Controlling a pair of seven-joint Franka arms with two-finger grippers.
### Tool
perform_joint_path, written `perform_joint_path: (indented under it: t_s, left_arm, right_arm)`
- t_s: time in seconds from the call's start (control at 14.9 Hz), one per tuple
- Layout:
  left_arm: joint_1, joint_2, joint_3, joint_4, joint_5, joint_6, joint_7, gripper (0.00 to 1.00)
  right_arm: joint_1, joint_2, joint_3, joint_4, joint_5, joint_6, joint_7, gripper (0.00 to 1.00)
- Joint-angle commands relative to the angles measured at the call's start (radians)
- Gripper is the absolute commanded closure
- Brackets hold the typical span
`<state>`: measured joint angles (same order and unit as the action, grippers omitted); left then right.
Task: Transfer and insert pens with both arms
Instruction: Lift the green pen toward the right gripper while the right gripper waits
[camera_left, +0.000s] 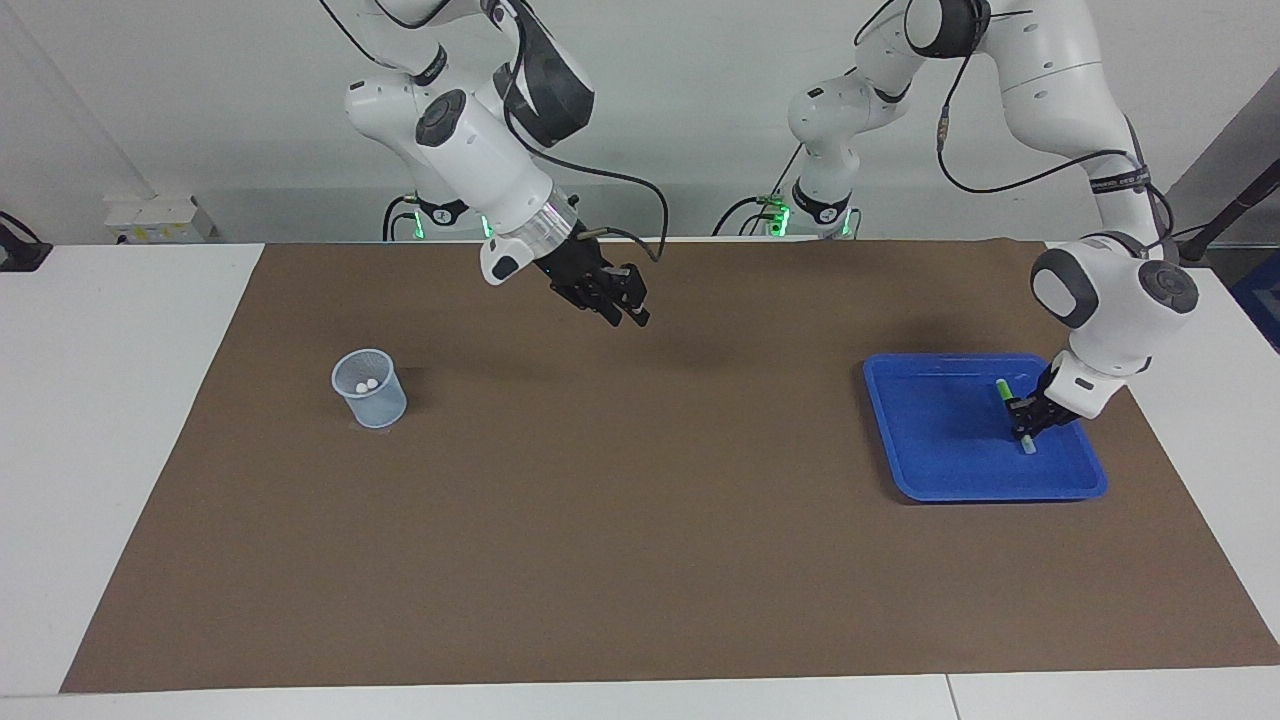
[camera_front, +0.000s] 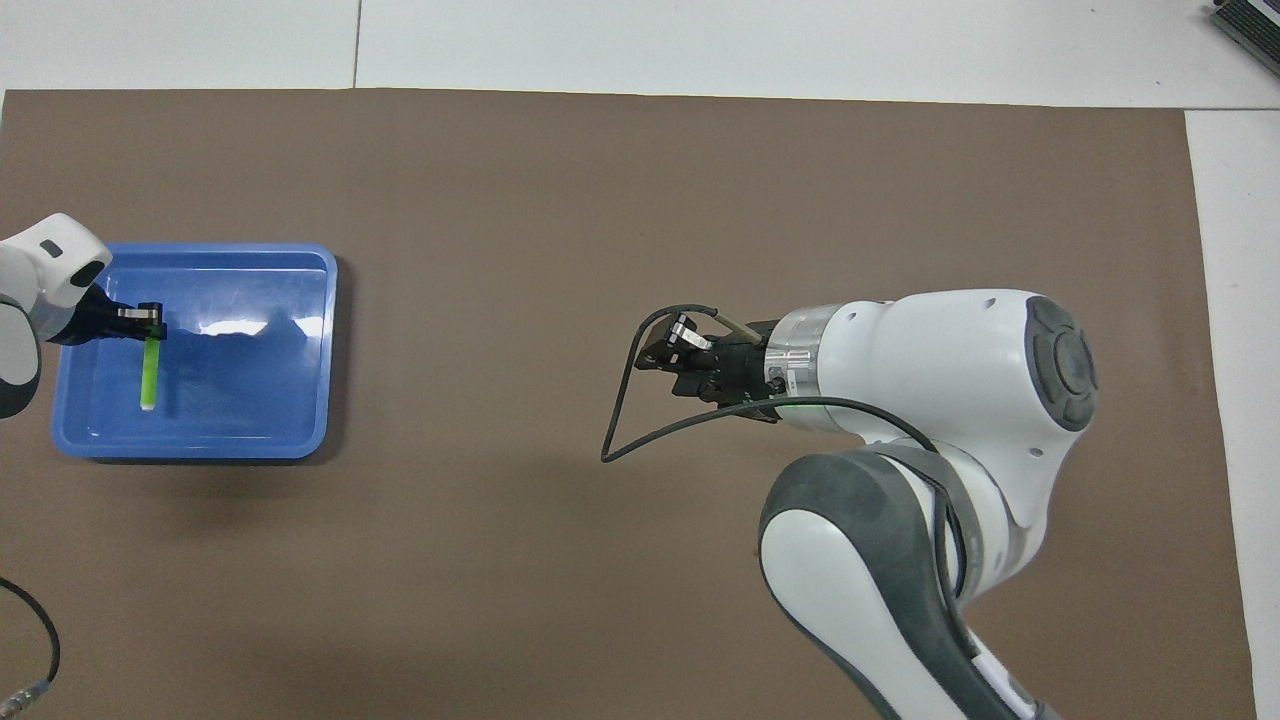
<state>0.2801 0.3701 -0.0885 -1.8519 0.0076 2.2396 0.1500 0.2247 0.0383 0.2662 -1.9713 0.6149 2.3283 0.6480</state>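
A bright green pen (camera_left: 1003, 388) (camera_front: 148, 375) with a whitish end slants over the blue tray (camera_left: 985, 493) (camera_front: 200, 450) at the left arm's end of the table. My left gripper (camera_left: 1024, 420) (camera_front: 150, 322) is shut on it near its upper end. I cannot tell whether its lower end touches the tray floor. My right gripper (camera_left: 630, 312) (camera_front: 655, 358) hangs over the brown mat between the cup and the tray, with nothing in it. A clear mesh cup (camera_left: 369, 388) at the right arm's end shows two whitish pen caps (camera_left: 366, 384) inside.
A brown mat (camera_left: 640, 560) covers most of the white table. The right arm's black cable (camera_front: 625, 420) loops below its wrist. In the overhead view the right arm's bulk hides the cup.
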Motion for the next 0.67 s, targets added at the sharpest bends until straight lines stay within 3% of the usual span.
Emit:
perform_joint_path:
  t_s: [0.0, 0.34, 0.61]
  left_arm:
    - [-0.038, -0.019, 0.010, 0.065, -0.078, -0.116, -0.114, 1.00]
    - [-0.104, -0.115, 0.006, 0.063, -0.263, -0.182, -0.473, 1.00]
    - [-0.171, -0.174, 0.006, 0.062, -0.374, -0.180, -0.826, 1.00]
  right_arm:
    - [0.045, 0.024, 0.002, -0.004, 0.026, 0.103, 0.085, 0.47]
    - [0.110, 0.068, 0.002, 0.003, 0.043, 0.230, 0.162, 0.47]
    - [0.123, 0.080, 0.002, 0.015, 0.108, 0.241, 0.162, 0.47]
